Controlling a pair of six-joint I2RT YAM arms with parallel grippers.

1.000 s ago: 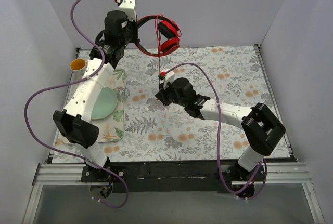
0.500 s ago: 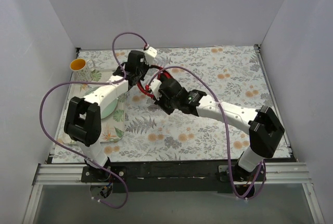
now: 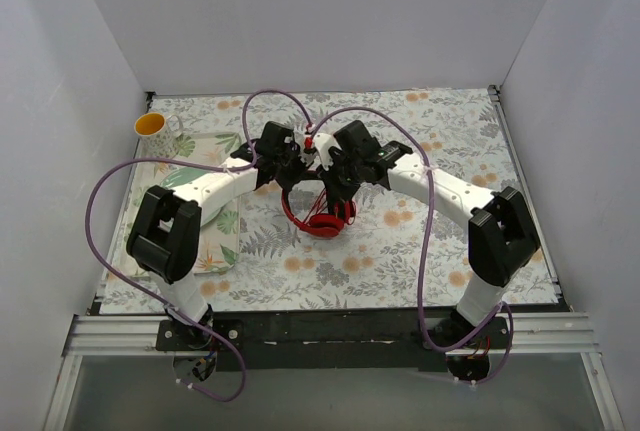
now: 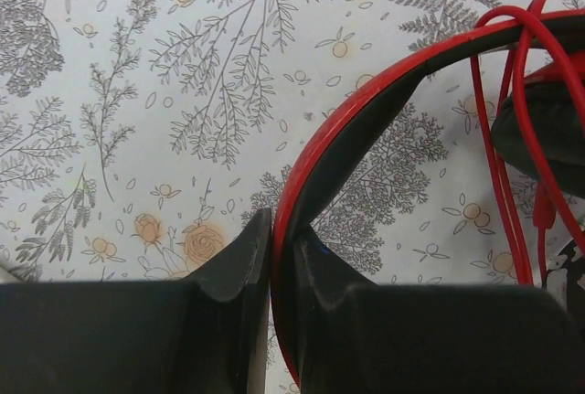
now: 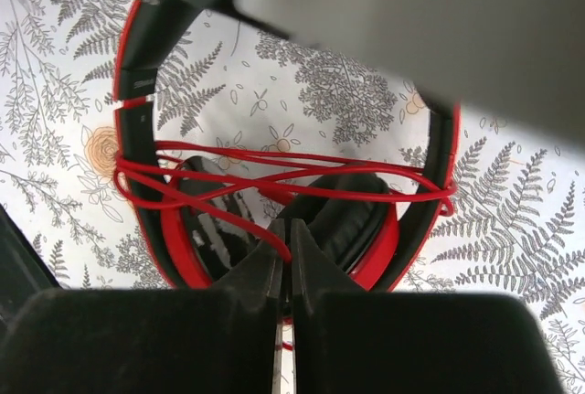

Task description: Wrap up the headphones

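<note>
Left arm (image 3: 205, 186) and right arm (image 3: 440, 183): white links, black joint blocks. Purple cables (image 3: 90, 213) loop alongside. Matte black pincers (image 4: 277, 228).

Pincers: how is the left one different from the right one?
The left pincer squeezes the thick red-and-black band of the headphones; the right pincer pinches only the thin red cable. In the top view, the left pincer reaches in from the left and the right pincer from the right. Both are shut, close together at the headphones.
</note>
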